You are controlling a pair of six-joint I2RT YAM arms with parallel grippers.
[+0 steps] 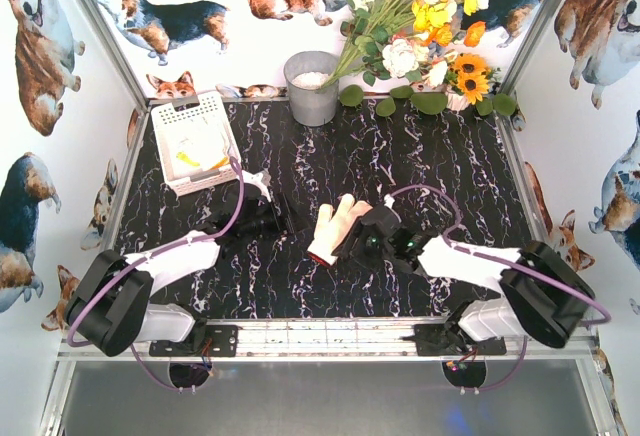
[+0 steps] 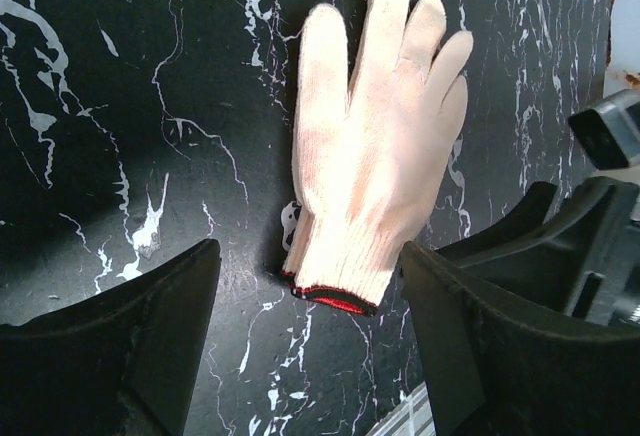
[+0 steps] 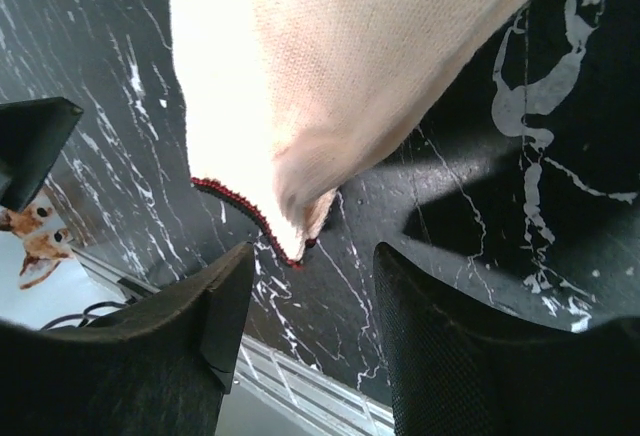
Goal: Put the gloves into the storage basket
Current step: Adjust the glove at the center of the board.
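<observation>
One white glove with a red-edged cuff lies flat on the black marble table, fingers pointing away. In the left wrist view the glove is just ahead of my left gripper, which is open, with the cuff toward the gap. My left gripper stands left of the glove. My right gripper is at its right side, by the cuff. It is open, and a corner of the glove reaches the mouth of the gap. The storage basket at the back left holds white and yellow gloves.
A grey metal bucket stands at the back centre. A bunch of flowers leans over the back right. Corgi-print walls close in the table on three sides. A metal rail runs along the near edge.
</observation>
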